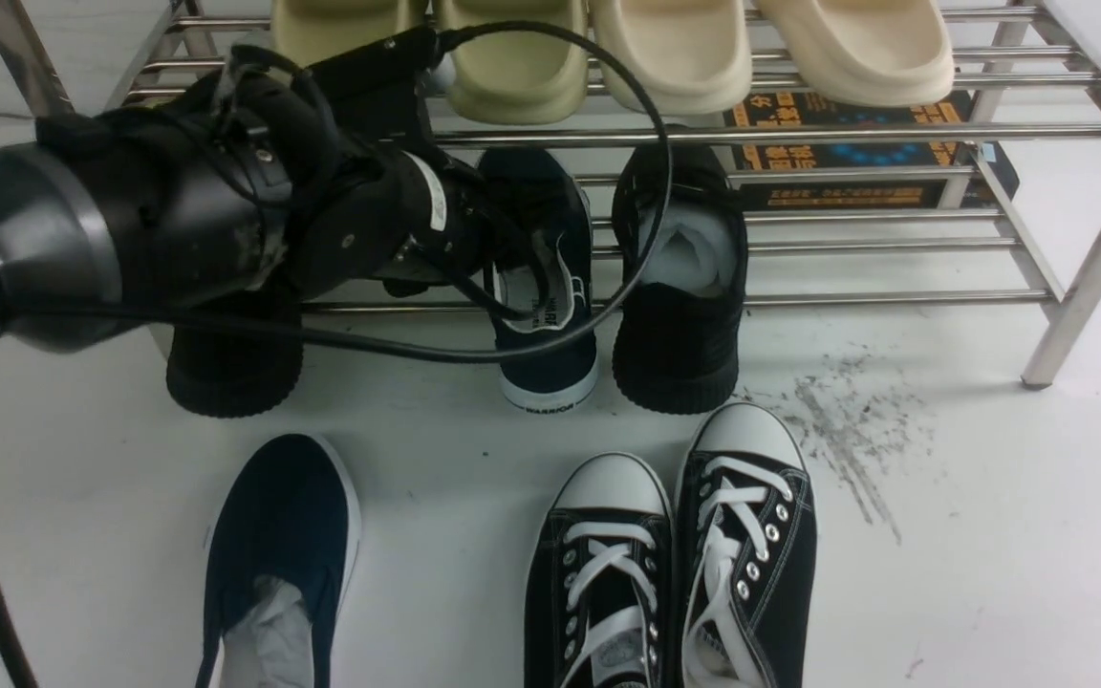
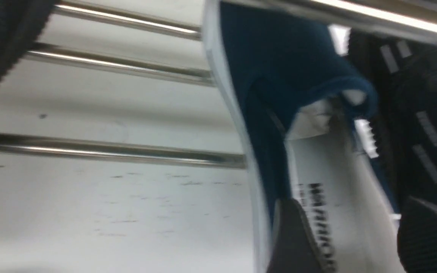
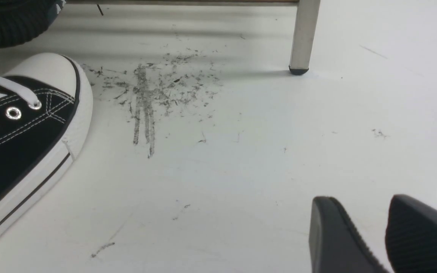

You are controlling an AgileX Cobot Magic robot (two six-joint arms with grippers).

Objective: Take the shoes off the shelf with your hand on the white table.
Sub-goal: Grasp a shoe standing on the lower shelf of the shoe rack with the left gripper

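1. The left arm's bulky black wrist [image 1: 130,220] filled the upper left of the front view. It reached in under the top tier, which is the only way to the lower bars of the shelf [image 1: 847,134].
2. The left gripper [image 2: 355,216] was spread. One finger [image 2: 294,235] lay over the printed insole and the other sat outside the shoe's wall, so the wall of the navy slip-on [image 2: 279,76] stood between them. Whether either pad touched canvas could not be told. I judged this straddle as a set-up for pinching the wall, the firmest edge on a soft shoe.
3. That slip-on rested on the lower tier with its heel overhanging the front bar towards the robot. It sat between two black knit sneakers [image 1: 680,315], the right one just beside it.
4. Its mate [image 1: 278,545] already lay on the bench [image 1: 990,573], in front of the shelf and to the left. The job looked about half done.
5. The black lace-ups [image 1: 675,573] stood further right, near the grey scuff marks [image 1: 847,430].
6. The right gripper [image 3: 370,216] hung low over bare bench with its fingers narrowly parted and empty. It was well apart from the navy shoes, probably to stay clear.
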